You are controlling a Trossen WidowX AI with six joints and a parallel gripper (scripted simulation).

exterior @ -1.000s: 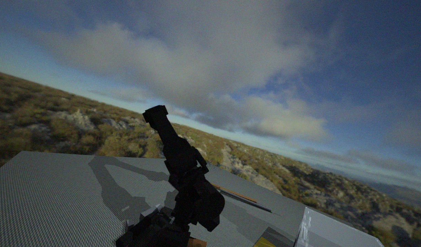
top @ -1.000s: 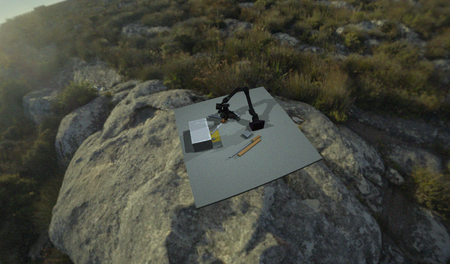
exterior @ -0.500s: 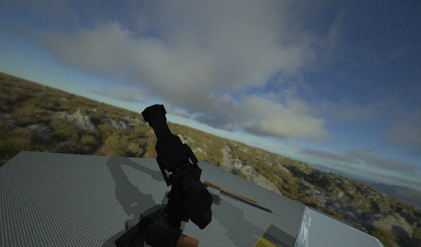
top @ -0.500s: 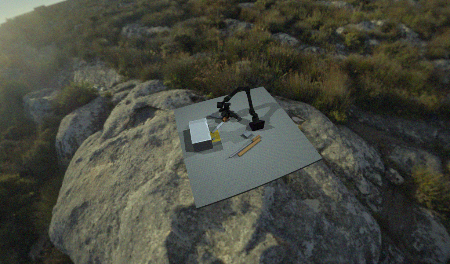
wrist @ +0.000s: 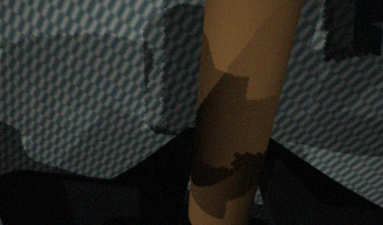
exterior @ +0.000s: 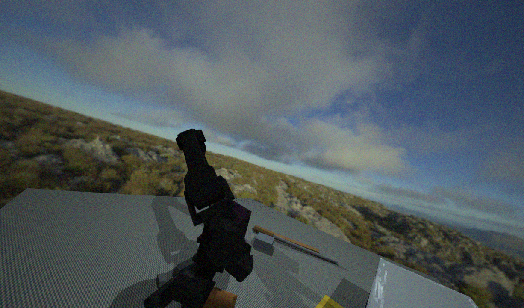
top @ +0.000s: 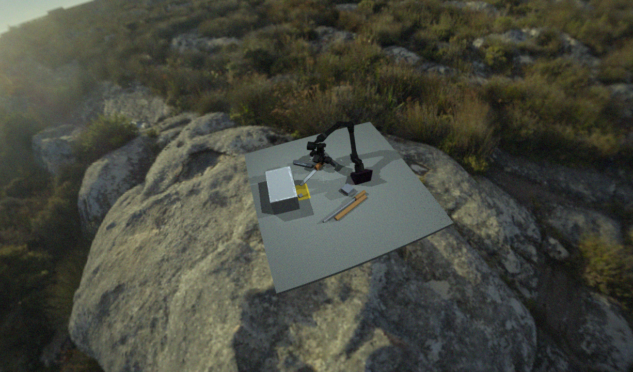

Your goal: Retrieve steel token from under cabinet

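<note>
My gripper [top: 318, 164] [wrist: 224, 139] is shut on the orange handle of a tool [top: 317, 167] [exterior: 221, 297] [wrist: 244, 47]. Its pale flat blade slants down toward the cabinet; the tip is at the edge of the marked area, and whether it touches the table cannot be told. The cabinet [top: 281, 184] [exterior: 420, 287] is a box with a pale top. The yellow marked area [top: 305, 190] [exterior: 328, 303] lies along its front. A small grey piece [top: 300, 195], apparently the token, lies on the yellow close to the cabinet front; whether it touches the cabinet is too small to tell.
A grey block [top: 347, 189] [exterior: 263, 240] lies in front of the arm's base [top: 361, 176]. Beside it lie a thin rod with an orange handle [top: 341, 211] [exterior: 305, 250] and an orange stick [top: 350, 207]. A dark grey bar [top: 303, 164] lies beyond the held tool.
</note>
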